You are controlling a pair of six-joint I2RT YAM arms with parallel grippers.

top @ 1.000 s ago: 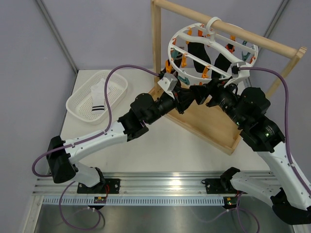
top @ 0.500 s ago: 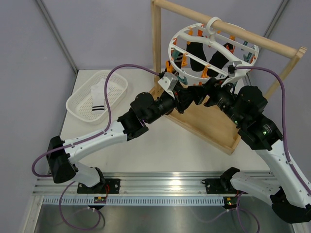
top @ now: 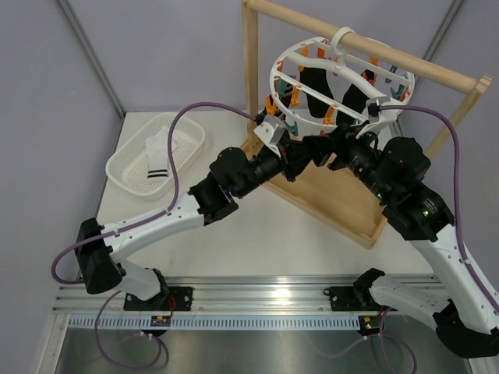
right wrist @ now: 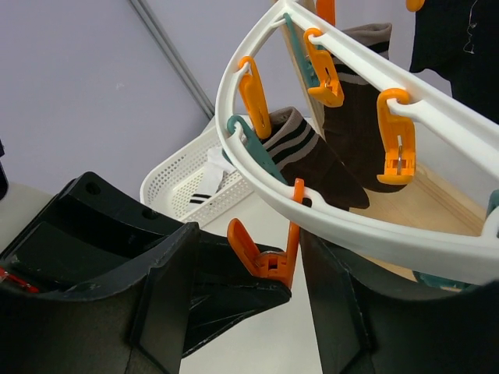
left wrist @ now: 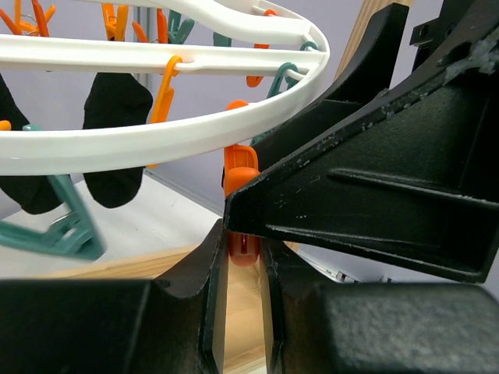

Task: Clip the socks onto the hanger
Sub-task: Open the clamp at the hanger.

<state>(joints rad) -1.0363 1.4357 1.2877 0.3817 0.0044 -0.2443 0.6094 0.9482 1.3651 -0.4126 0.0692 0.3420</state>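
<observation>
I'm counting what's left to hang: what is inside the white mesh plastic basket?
One white fabric sock with black stripes lies in the white mesh plastic basket, on its perforated floor. Anything beneath that sock is covered, so I cannot rule out another.

- Left arm [top: 148, 222], white shells with black joints: stretched from its base forward and to the right, forearm rising.
- Left gripper [top: 304, 153], black, 2 fingers: jaws drawn to a narrow slit, pinching an orange plastic clip [left wrist: 241, 175].
- Right arm [top: 440, 241], white shells with black joints: rises from its base, then bends leftward at the elbow.
- Right gripper [top: 327, 148], black, 2 fingers [right wrist: 160, 304]: partly open, tips just beside the left gripper's.
</observation>
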